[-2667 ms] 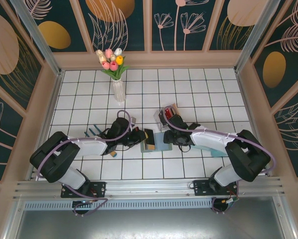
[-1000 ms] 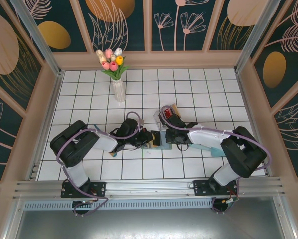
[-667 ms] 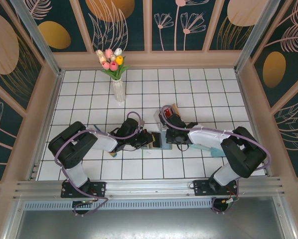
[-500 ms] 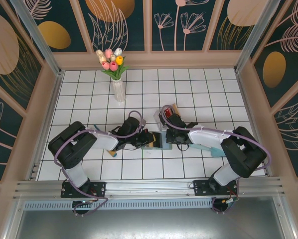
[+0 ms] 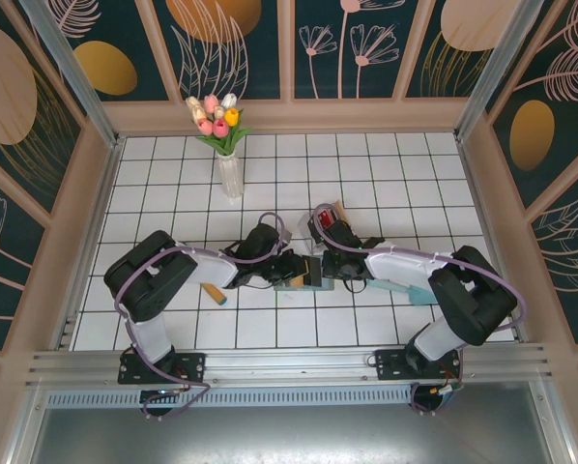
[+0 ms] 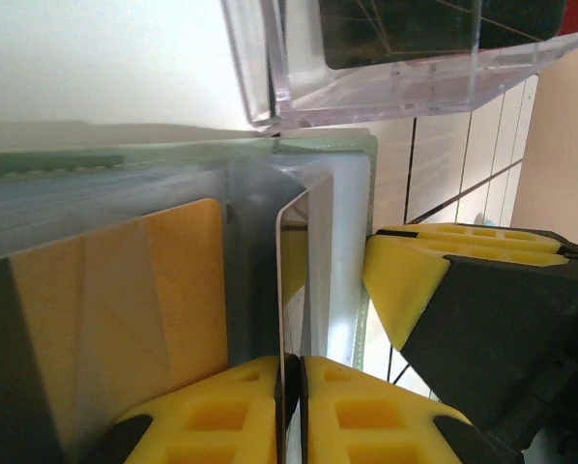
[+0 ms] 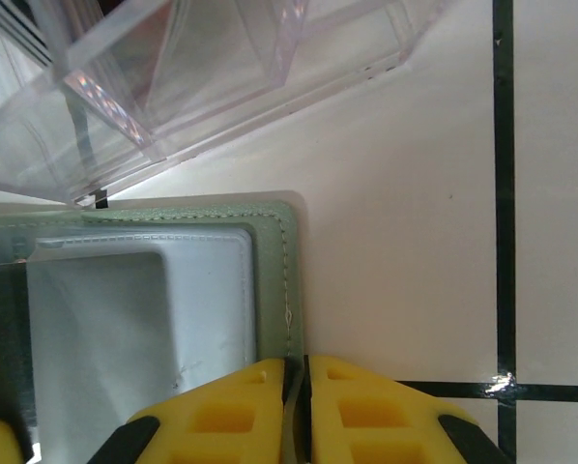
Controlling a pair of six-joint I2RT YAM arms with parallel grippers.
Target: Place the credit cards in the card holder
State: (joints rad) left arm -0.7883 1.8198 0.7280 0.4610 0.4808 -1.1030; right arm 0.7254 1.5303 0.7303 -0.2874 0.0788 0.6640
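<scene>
The sage-green card holder [image 5: 303, 281] lies open between my two grippers. My left gripper [image 6: 291, 372] is shut on a dark credit card [image 6: 280, 280] seen edge-on, and the card's far end stands inside the holder's clear pockets. A tan card [image 6: 125, 309] sits in the pocket to its left. My right gripper [image 7: 294, 372] is shut on the stitched green edge of the card holder [image 7: 270, 261], and its yellow pad [image 6: 410, 280] appears just right of the holder. From above, the left gripper [image 5: 295, 271] and right gripper [image 5: 321, 274] nearly meet.
A clear plastic box [image 5: 323, 228] with red contents stands just behind the holder, close to both grippers [image 7: 173, 77]. A tan piece [image 5: 212, 293] lies under the left arm, a blue piece [image 5: 410, 289] under the right arm. A tulip vase [image 5: 229, 166] stands at the back left.
My left gripper has moved right with the card, up to the holder and the right gripper. The right gripper has stayed on the holder's edge.
</scene>
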